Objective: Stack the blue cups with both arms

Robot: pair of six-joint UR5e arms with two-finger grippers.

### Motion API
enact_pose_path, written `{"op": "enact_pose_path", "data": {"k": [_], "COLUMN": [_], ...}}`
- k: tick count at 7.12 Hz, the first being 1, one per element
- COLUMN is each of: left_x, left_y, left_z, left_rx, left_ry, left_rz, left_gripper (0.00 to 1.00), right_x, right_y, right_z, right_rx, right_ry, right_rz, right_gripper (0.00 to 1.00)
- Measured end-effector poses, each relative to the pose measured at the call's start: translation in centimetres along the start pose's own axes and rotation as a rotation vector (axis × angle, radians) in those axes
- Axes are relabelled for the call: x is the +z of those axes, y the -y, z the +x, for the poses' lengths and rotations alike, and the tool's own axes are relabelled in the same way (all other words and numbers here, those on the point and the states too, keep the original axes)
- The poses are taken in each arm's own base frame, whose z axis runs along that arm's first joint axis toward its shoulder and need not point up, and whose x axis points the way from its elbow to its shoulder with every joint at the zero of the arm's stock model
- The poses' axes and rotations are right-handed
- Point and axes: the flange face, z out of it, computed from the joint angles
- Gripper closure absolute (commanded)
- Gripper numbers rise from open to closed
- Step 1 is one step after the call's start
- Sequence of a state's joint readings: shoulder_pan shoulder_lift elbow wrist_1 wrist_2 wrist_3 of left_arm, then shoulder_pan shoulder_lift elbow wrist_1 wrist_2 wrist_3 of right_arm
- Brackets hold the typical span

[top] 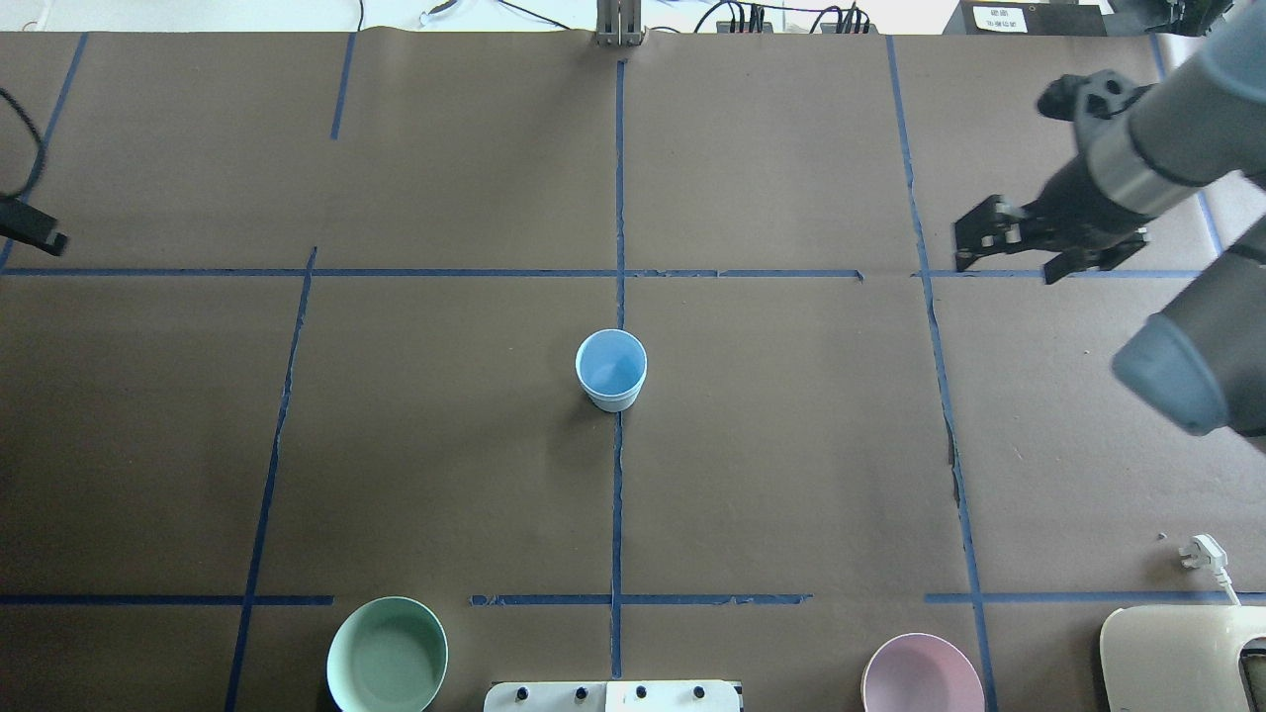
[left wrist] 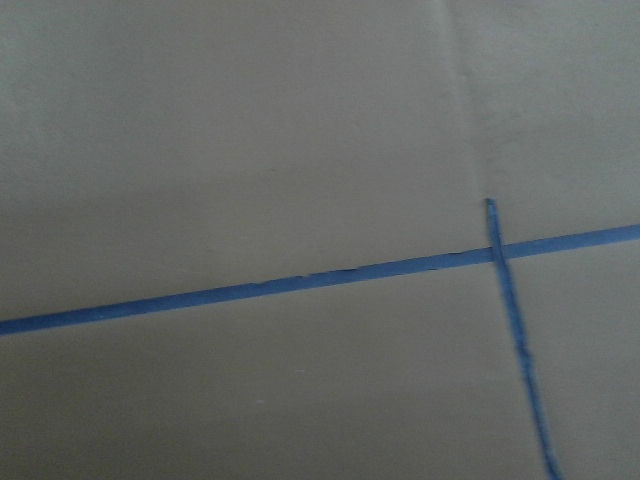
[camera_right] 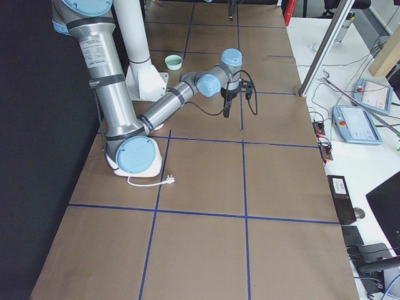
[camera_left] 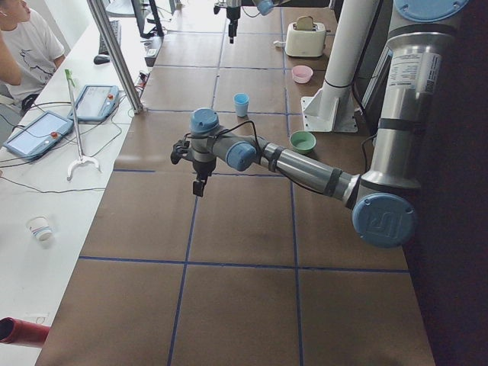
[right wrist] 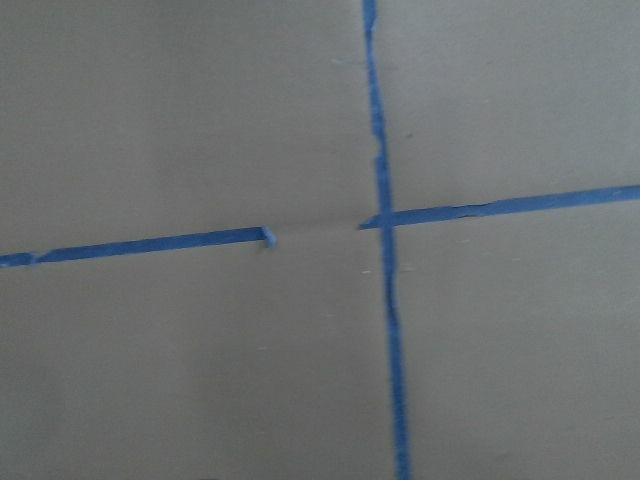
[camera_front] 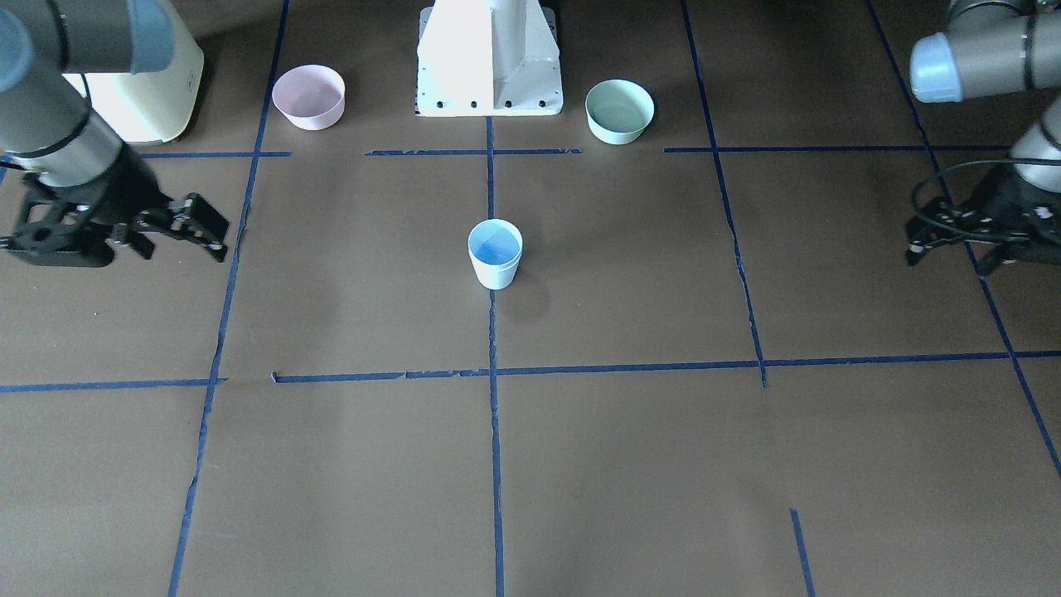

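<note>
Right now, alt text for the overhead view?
A blue cup stands upright at centre, on the blue tape line. The right gripper hovers empty at far right; the left gripper barely shows at the left edge. A mint-green bowl and a pink bowl sit nearest the robot.

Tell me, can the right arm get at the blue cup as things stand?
Probably yes. Only bare table lies between the right gripper and the blue cup; the pink bowl and mint-green bowl stand well off that line.
</note>
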State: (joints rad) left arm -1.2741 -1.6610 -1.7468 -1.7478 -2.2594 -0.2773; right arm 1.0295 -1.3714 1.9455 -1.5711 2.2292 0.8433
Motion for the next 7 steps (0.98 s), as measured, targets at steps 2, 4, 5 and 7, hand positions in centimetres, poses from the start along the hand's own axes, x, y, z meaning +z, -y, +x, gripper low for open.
{"op": "enact_pose_path", "data": {"k": [2,4,5,7], "left_x": [-2.6,-2.7,-2.5,-2.1], "left_y": [-1.3,-2.5,-2.9,-4.9], "left_z": [-10.9,-14.6,-15.5,-16.9], "left_rx": [0.064,0.073,0.056,0.008], "left_ry": [-0.007,-0.006,-0.007,-0.036], "left_rz": [-0.021,-0.058,-0.074,-0.098], "left_gripper": [0.00,0.00,0.00,0.00], "right_x": [-2.7,-2.9,-2.4,-1.7], "right_y": [0.2,-1.8,-2.5,-3.5], "right_z": [14.0,25.1,29.1,33.8], "right_rx": [-0.111,-0.191,-0.215,-0.228], "right_ry": [-0.044,-0.070,-0.069,-0.059], "right_rz": [0.005,-0.031,-0.051,-0.065], "right_gripper": [0.01,0.01,0.01,0.01]}}
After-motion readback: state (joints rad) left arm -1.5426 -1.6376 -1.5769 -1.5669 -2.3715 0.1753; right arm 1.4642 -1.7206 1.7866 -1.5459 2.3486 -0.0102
